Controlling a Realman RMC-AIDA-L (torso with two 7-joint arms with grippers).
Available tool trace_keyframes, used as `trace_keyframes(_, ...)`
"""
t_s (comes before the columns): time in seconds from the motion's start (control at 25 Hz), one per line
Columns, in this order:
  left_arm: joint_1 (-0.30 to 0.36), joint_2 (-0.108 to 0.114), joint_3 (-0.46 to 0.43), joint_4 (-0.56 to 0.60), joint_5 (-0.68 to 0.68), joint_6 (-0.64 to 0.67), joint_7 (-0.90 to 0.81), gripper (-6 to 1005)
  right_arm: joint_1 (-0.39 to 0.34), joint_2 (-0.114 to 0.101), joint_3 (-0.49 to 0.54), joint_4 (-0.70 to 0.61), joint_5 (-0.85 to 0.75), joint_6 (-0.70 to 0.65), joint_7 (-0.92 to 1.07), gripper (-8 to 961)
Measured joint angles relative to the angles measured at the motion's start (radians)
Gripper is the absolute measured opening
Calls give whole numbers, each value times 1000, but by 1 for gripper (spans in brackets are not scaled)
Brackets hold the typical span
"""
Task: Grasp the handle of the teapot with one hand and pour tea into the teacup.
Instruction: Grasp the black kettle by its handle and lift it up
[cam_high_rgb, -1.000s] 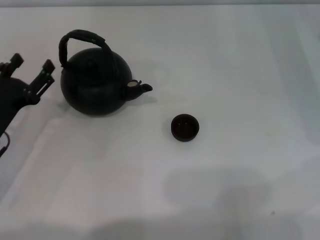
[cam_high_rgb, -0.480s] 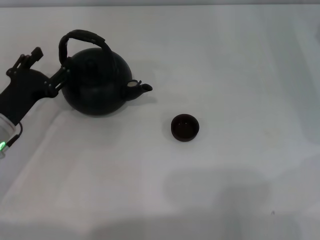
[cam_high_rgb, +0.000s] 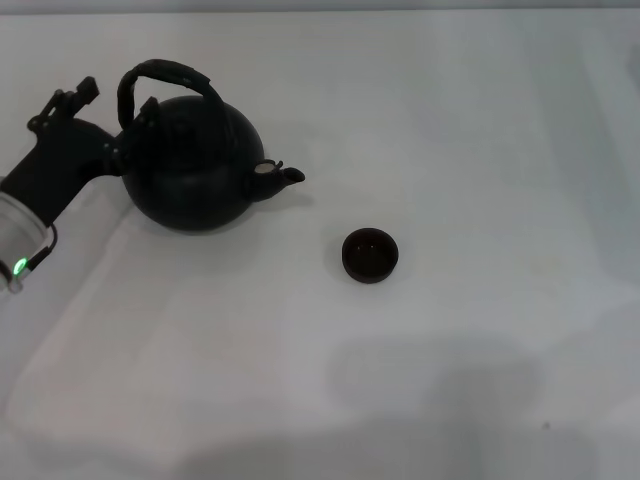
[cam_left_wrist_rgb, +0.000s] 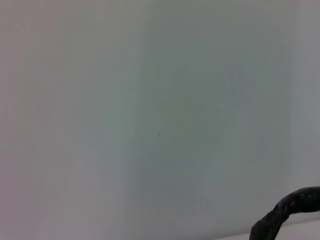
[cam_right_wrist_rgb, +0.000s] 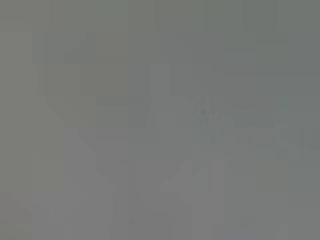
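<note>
Left gripper (cam_high_rgb: 112, 112) reaches in from the left edge with its fingers spread, one finger (cam_high_rgb: 80, 90) out to the left of the handle (cam_high_rgb: 165, 72), the other at the handle's left foot; it holds nothing. Black teapot (cam_high_rgb: 190, 165) stands upright at far left on a plain white table (cam_high_rgb: 450, 380), spout (cam_high_rgb: 285, 176) pointing right, toward the teacup (cam_high_rgb: 370, 254), which sits well apart, nearer the robot. Its bail arches left to right, in line with the spout. Right gripper is out of view.
</note>
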Motion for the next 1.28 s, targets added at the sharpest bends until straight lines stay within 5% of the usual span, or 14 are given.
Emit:
trace_keyframes(0.2, -14, -2, 3, 0, -1, -18, 9, 786, 4, 0, 2, 0, 0, 0, 0, 838)
trace_keyframes(0.64, -20, -5, 3, 0, -5, -26, 66, 560, 15, -3, 3, -1, 3, -8, 0, 839)
trace_keyframes(1.0, -25, -4, 0, 19, -5, -27, 66, 116, 25, -3, 3, -2, 3, -22, 0, 839)
trace_keyframes(1.28, -23, -3, 3, 95, 1, -21, 66, 87, 26, -4, 3, -5, 3, -22, 0, 839)
